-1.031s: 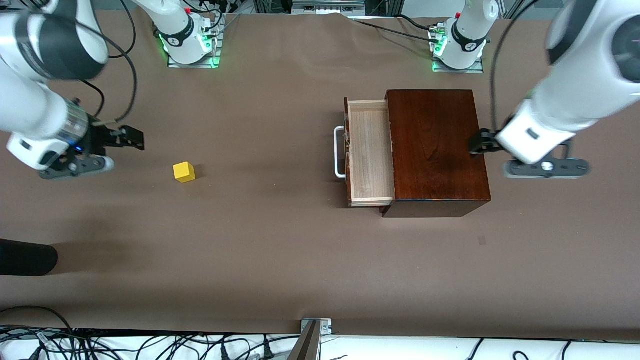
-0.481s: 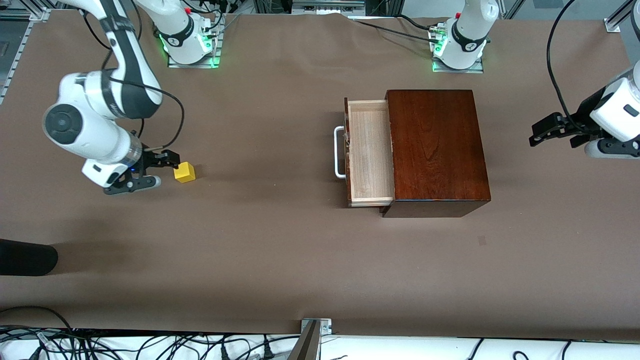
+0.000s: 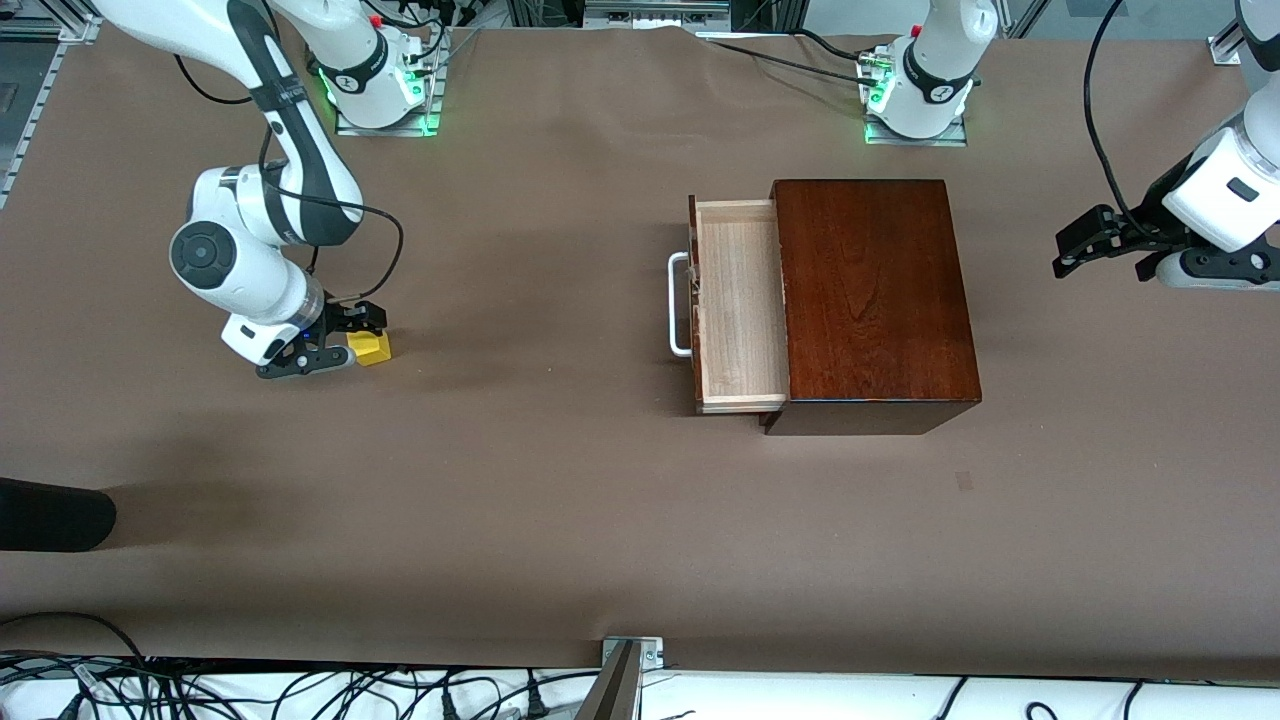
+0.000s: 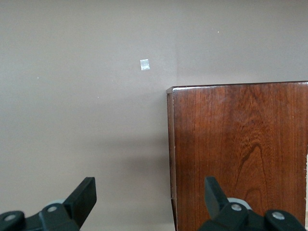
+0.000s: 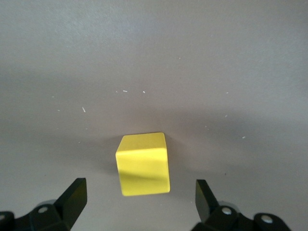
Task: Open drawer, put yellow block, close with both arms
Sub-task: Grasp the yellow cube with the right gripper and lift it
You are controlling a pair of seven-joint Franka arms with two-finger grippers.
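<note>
The yellow block [image 3: 372, 347] [image 5: 143, 163] lies on the brown table toward the right arm's end. My right gripper [image 3: 356, 332] [image 5: 139, 198] hangs low at the block, open, with the block at the mouth of its fingers and touching neither. The dark wooden box [image 3: 872, 300] [image 4: 240, 154] stands toward the left arm's end. Its drawer [image 3: 738, 305] is pulled out, showing a pale inside with nothing in it and a white handle [image 3: 679, 305]. My left gripper [image 3: 1085, 240] [image 4: 148, 195] hovers open beside the box, apart from it.
A dark rounded object [image 3: 55, 515] juts in at the table's edge by the right arm's end. A small tape mark [image 3: 963, 481] [image 4: 144, 64] sits on the table nearer the front camera than the box. A metal bracket [image 3: 630, 655] and cables line the near edge.
My right gripper has come down and moved up to the yellow block. My left gripper has drawn away from the box toward the left arm's end of the table.
</note>
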